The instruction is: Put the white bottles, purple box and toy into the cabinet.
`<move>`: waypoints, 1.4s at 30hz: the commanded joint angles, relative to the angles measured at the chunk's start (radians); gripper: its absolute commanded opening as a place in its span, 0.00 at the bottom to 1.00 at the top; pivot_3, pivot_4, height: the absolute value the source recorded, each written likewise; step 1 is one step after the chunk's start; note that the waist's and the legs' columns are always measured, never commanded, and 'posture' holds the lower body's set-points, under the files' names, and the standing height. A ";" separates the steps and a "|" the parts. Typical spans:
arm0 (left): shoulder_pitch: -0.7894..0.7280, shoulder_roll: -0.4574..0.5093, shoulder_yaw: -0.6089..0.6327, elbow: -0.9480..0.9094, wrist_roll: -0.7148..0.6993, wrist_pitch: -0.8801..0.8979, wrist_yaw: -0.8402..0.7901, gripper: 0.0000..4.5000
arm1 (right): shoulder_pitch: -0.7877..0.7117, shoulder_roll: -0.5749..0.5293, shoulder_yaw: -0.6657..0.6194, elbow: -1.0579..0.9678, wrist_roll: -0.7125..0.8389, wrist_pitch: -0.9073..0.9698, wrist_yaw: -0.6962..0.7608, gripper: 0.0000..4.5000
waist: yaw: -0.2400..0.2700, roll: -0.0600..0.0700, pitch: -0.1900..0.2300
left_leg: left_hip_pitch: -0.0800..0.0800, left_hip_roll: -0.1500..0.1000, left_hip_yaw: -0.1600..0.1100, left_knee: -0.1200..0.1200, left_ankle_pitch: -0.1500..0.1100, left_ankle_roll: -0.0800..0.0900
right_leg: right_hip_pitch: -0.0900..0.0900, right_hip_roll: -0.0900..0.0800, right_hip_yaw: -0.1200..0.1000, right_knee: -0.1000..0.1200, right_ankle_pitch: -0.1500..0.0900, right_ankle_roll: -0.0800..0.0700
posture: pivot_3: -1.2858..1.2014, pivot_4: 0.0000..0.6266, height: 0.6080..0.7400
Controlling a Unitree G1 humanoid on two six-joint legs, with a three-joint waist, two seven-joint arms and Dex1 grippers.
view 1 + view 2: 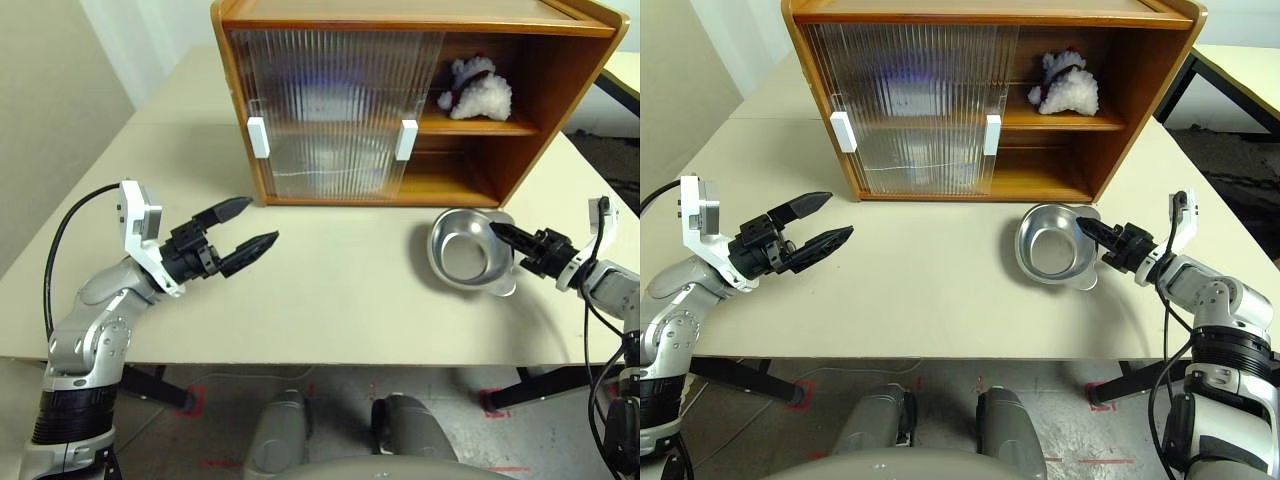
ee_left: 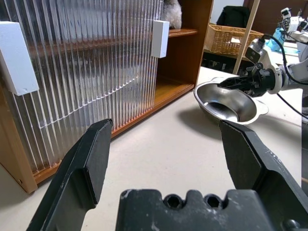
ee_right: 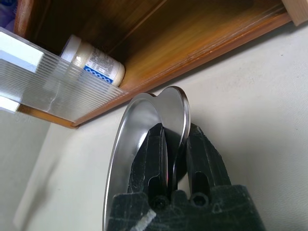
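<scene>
We count one cabinet (image 1: 330,110) on the tabletop (image 1: 330,300), with two sliding doors drawn to its left side and two white handles. One toy (image 1: 478,90) sits on its upper shelf at the open right side. In the right wrist view one white bottle (image 3: 94,61) lies on the lower shelf, partly behind a door. We cannot make out a second bottle or the purple box through the ribbed panels. One silver bowl (image 1: 462,250) is held empty above the tabletop in front of the cabinet. The right pincer (image 1: 500,236) is clamped on its rim. The left pincer (image 1: 245,228) hovers wide apart, empty.
</scene>
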 commanded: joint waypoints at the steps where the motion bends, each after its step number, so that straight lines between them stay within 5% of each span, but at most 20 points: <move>1: -0.012 0.005 -0.002 0.008 0.006 -0.004 -0.008 1.00 | -0.020 0.025 -0.079 -0.024 0.084 0.052 -0.052 0.08 | 0.000 0.000 0.000 | 0.000 0.000 0.000 0.000 0.000 0.000 | 0.000 0.000 0.000 0.000 0.000 0.000 | 0.57 0.03 1.00; 11: -0.028 0.010 -0.001 0.018 0.007 0.000 -0.010 1.00 | -0.143 0.169 -0.180 0.025 0.128 -0.039 -0.307 0.08 | -0.003 0.000 0.000 | 0.000 0.000 0.000 0.000 0.000 0.000 | 0.000 0.000 0.000 0.000 0.000 0.000 | 0.57 0.03 1.00; 26: -0.020 -0.004 -0.011 -0.003 0.014 -0.012 0.000 1.00 | -0.426 0.252 -0.163 0.538 -0.035 -0.607 -0.403 0.08 | -0.011 0.002 0.001 | -0.001 0.000 0.000 -0.001 0.002 0.003 | -0.001 0.000 0.000 0.000 0.003 0.004 | 0.58 0.02 1.00; 42: -0.015 -0.002 -0.015 -0.018 0.018 -0.015 0.006 1.00 | -0.579 0.280 -0.231 0.782 -0.021 -0.808 -0.501 0.08 | -0.023 0.002 0.001 | 0.000 0.000 -0.001 -0.004 0.002 0.004 | -0.001 0.000 0.000 0.001 0.006 0.011 | 0.59 0.00 1.00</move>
